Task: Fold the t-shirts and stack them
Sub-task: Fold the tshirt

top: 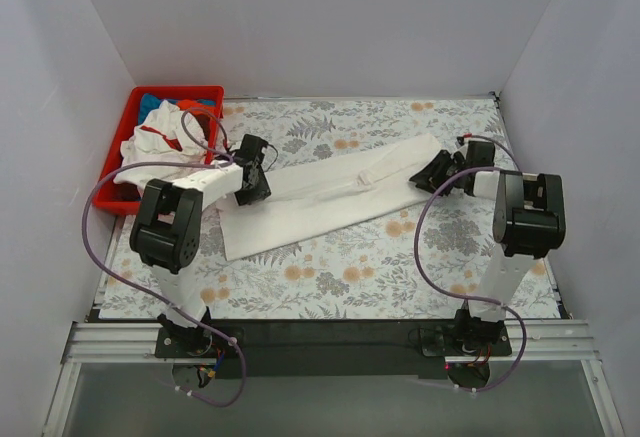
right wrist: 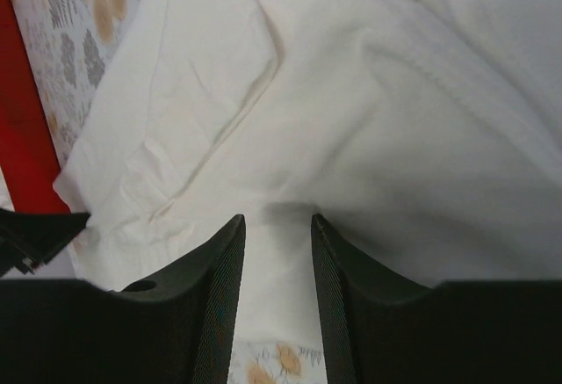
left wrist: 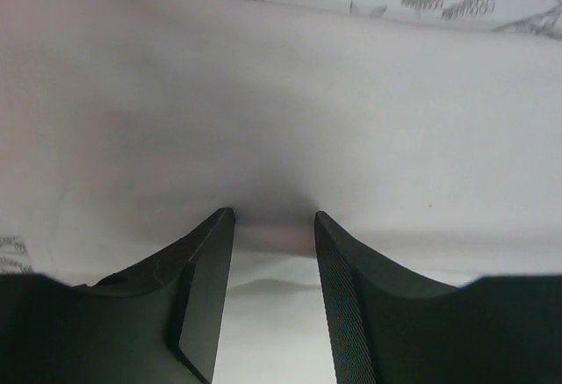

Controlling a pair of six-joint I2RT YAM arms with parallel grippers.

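Floral table covering [top: 340, 277] lies flat in front of me, grey leaves and orange blooms. Red plastic bin [top: 185, 90] sits at my far-left corner, close to the back wall. Plain white walls [top: 330, 17] close off three sides. Black strip [top: 330, 332], then a metal rail [top: 330, 362], run along my near edge.

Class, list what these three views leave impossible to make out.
Top view: the pile in the red bin hides its lower shirts.
Top view: left gripper and right gripper cover the white t-shirt's ends.
Wrist views: the white t-shirt's whole outline; frame edges crop the shirt.
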